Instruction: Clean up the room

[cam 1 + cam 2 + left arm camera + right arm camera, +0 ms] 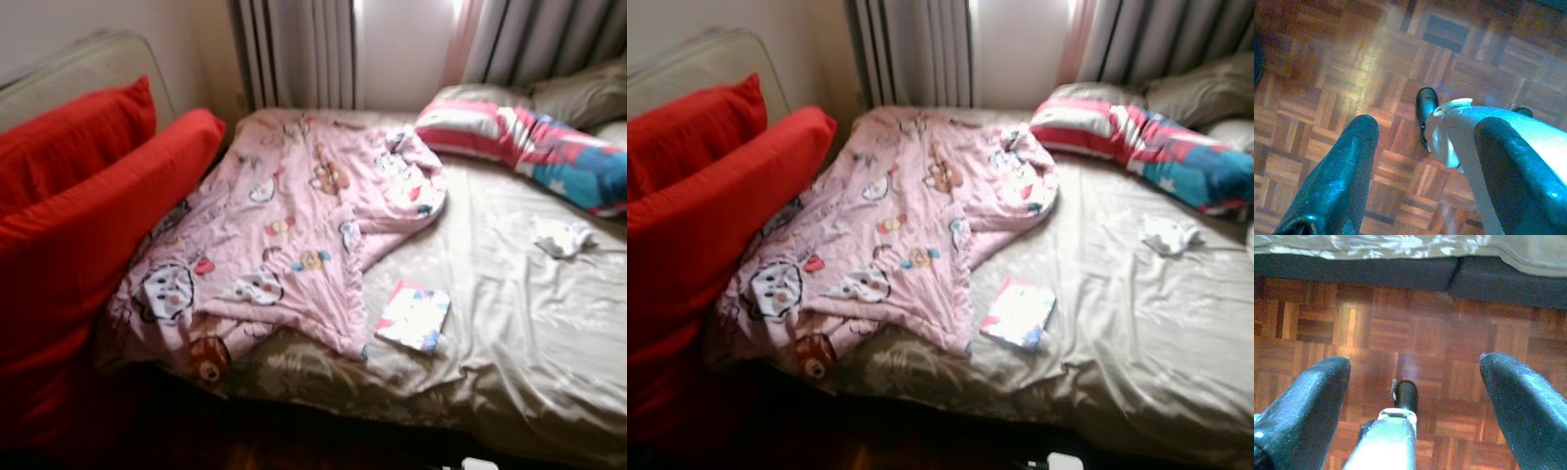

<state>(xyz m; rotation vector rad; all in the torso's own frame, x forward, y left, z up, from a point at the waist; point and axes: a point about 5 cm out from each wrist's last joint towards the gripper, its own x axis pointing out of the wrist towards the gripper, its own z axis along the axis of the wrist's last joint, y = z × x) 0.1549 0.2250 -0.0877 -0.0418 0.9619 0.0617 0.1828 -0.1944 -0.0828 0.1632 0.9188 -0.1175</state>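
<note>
Both grippers hang low beside me: my left gripper [1422, 171] has its black fingers [1337, 181] spread wide apart over the parquet floor [1327, 73], holding nothing, and my right gripper [1413, 396] is just the same, fingers [1308, 406] parted and empty, pointing at the floor close to the dark base of the bed [1400, 271]. Between each pair of fingers I see my own pale leg [1464, 142] and black foot [1405, 394] on the wood.

Up ahead, the mess is on the bed. A pink cartoon-print blanket [284, 235] lies crumpled across the left half of the beige sheet [529, 323], one corner trailing toward the near edge. Just beside that corner sits a small printed book [413, 315], flat on the sheet. Farther right, well apart from it, there's a little crumpled white item [560, 237]; I can't tell what it is. A striped red, white and blue pillow [529, 147] leans at the head end, with grey pillows [578, 93] behind it. On the left, two red cushions [88, 206] are stacked against a pale headboard-like panel [88, 64], touching the blanket's edge. Curtains [304, 54] hang behind the bed.
</note>
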